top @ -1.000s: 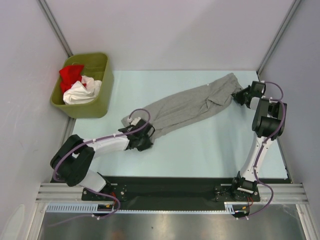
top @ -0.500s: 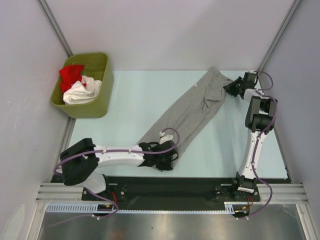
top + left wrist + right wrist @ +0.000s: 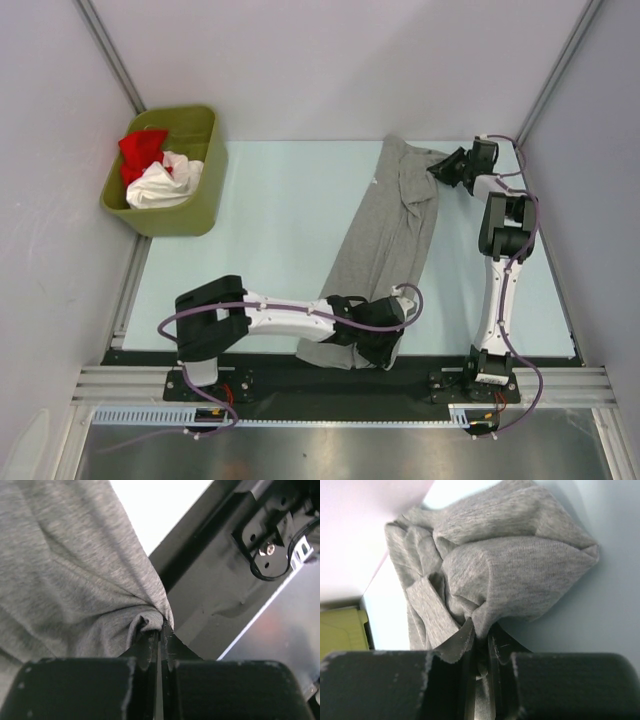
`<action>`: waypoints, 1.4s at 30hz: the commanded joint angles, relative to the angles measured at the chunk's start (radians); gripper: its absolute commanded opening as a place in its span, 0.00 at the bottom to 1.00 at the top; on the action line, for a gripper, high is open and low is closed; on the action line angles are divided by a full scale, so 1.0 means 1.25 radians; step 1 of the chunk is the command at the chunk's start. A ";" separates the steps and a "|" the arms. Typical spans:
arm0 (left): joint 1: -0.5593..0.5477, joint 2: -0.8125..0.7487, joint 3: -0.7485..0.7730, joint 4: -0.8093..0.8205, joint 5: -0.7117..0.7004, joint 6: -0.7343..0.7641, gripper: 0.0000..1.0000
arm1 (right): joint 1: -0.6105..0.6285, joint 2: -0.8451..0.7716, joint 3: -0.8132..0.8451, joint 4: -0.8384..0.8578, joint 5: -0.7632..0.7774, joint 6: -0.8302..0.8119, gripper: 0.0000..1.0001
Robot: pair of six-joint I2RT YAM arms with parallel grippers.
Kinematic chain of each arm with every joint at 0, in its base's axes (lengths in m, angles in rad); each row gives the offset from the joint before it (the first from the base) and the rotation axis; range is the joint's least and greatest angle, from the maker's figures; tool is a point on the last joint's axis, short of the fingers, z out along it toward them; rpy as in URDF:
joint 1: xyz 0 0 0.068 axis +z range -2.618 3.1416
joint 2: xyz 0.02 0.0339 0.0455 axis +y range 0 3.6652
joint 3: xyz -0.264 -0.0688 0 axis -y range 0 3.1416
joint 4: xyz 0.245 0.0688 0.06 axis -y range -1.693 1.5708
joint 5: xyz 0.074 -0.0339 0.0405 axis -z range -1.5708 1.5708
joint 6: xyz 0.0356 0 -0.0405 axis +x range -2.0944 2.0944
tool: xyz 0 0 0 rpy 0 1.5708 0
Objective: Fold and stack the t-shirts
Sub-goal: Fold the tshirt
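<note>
- An olive-green plastic bin (image 3: 185,218) is sitting off the far left corner of the table, against the left wall.
- A crumpled red cotton t-shirt (image 3: 142,150) is lying at the bin's far end, with a bunched white cotton t-shirt (image 3: 160,185) lying just nearer and touching it.
- A pale blue-green table top (image 3: 260,240) is carrying one heather-grey cotton t-shirt (image 3: 385,235), which is stretching as a long band from the far right corner down to the near edge, right of centre.
- The left gripper (image 3: 161,635) is pinching the grey shirt's near end over the black base strip (image 3: 290,372), its jaws pressing fully together on a fold of cloth.
- The right gripper (image 3: 482,640) is gripping the bunched far end, its jaws standing only slightly apart around the fabric.
- Plain pale grey panels (image 3: 330,60) are enclosing the table on three sides.
- A metal rail (image 3: 340,400) is running along the near edge.
</note>
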 commanded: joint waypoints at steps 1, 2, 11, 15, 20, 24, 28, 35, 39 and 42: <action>-0.004 0.016 0.033 0.037 0.100 0.065 0.00 | 0.031 0.055 0.069 -0.011 -0.035 -0.012 0.14; -0.004 0.022 0.040 0.037 0.107 0.070 0.00 | 0.034 0.061 0.080 -0.015 -0.034 -0.017 0.14; -0.005 0.123 0.172 0.072 0.211 0.104 0.02 | 0.048 0.119 0.193 -0.024 0.053 0.010 0.11; -0.002 0.151 0.243 0.073 0.263 0.112 0.14 | 0.039 0.130 0.218 -0.078 0.051 -0.003 0.22; 0.024 0.069 0.184 0.075 0.280 0.147 0.46 | 0.012 0.103 0.203 -0.128 0.029 -0.034 0.40; 0.105 -0.059 0.086 0.048 0.324 0.170 0.56 | -0.009 0.069 0.180 -0.144 0.001 -0.076 0.53; 0.223 -0.213 0.025 0.008 0.329 0.210 0.58 | -0.021 0.053 0.171 -0.152 -0.034 -0.110 0.59; 0.419 -0.264 0.020 -0.030 0.205 0.223 0.63 | -0.033 0.026 0.153 -0.208 -0.024 -0.139 0.68; 0.447 -0.256 -0.027 -0.060 0.234 0.212 0.63 | -0.034 -0.048 0.144 -0.397 0.068 -0.174 0.76; 0.447 -0.268 -0.092 -0.066 0.242 0.215 0.63 | -0.034 -0.142 0.073 -0.523 0.129 -0.188 0.77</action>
